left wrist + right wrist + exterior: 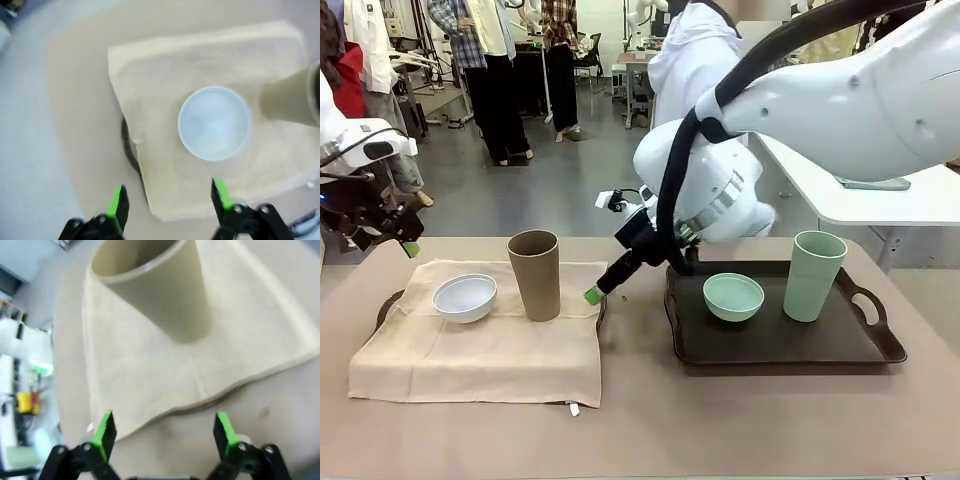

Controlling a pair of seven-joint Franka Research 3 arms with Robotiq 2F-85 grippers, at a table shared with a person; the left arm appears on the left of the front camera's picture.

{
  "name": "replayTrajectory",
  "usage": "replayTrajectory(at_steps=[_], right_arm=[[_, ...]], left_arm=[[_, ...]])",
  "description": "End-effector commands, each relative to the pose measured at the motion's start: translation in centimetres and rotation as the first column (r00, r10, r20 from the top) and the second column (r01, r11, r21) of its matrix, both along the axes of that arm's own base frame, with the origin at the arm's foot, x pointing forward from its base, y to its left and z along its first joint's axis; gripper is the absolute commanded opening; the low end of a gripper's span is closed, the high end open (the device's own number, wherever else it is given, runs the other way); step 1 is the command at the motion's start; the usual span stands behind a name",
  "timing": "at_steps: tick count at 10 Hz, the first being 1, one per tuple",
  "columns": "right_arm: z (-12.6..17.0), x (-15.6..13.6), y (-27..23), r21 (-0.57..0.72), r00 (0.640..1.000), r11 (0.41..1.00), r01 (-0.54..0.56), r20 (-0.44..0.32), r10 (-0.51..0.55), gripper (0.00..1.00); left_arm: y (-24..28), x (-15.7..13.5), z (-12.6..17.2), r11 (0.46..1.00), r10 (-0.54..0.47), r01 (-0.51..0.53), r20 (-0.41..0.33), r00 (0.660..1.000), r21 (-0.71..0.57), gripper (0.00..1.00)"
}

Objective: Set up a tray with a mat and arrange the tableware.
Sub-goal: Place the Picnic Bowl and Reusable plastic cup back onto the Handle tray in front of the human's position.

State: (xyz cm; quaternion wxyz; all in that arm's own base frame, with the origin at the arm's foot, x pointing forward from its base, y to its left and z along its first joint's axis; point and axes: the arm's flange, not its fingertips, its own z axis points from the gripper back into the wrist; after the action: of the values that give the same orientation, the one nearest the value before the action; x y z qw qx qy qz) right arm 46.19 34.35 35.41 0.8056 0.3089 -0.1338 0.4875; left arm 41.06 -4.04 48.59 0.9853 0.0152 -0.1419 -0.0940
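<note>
A beige mat point(480, 345) covers the left tray, whose dark handle point(127, 145) peeks out at the mat's edge. On the mat stand the white bowl point(465, 297) and the brown cup point(535, 274). The mint green bowl point(733, 296) and mint green cup point(814, 275) sit on the bare dark tray point(790, 345) at the right. My right gripper point(595, 292) reaches across the middle, open and low at the mat's right edge, facing the brown cup point(160, 285). My left gripper point(410, 248) hangs raised at the far left, open above the mat near the white bowl point(214, 122).
The tan table point(650, 420) has free room along its front edge. A person in white stands behind the right arm at the far side point(690, 50). A white table point(880, 195) stands at the back right.
</note>
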Motion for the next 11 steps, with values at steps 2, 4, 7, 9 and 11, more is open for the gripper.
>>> replayTrajectory(at_steps=[2,4,7,9,11], right_arm=[[8.7,-2.9,-0.6,-0.263,0.966,0.946,0.187,-0.125,-0.226,1.00],[12.9,-5.1,-1.4,-0.417,0.911,0.837,0.353,-0.049,-0.409,1.00],[18.1,-8.1,-0.8,-0.559,0.820,0.666,0.495,0.047,-0.570,1.00],[19.6,-9.1,-0.8,-0.594,0.782,0.565,0.573,0.188,-0.594,1.00],[18.5,-8.9,-1.5,-0.539,0.818,0.669,0.512,0.069,-0.571,1.00]], left_arm=[[-2.6,-1.0,2.7,0.998,-0.054,0.054,-0.010,0.998,0.039,0.87],[-4.6,-1.2,3.9,0.997,-0.048,0.049,-0.020,0.999,0.053,0.87],[-5.6,-0.8,5.2,0.999,0.012,-0.011,-0.020,1.000,0.042,0.87],[-5.3,-1.3,4.8,0.999,-0.039,0.039,-0.010,0.999,0.026,0.87],[-5.3,-1.3,4.8,0.999,-0.039,0.039,-0.010,0.999,0.026,0.87]])
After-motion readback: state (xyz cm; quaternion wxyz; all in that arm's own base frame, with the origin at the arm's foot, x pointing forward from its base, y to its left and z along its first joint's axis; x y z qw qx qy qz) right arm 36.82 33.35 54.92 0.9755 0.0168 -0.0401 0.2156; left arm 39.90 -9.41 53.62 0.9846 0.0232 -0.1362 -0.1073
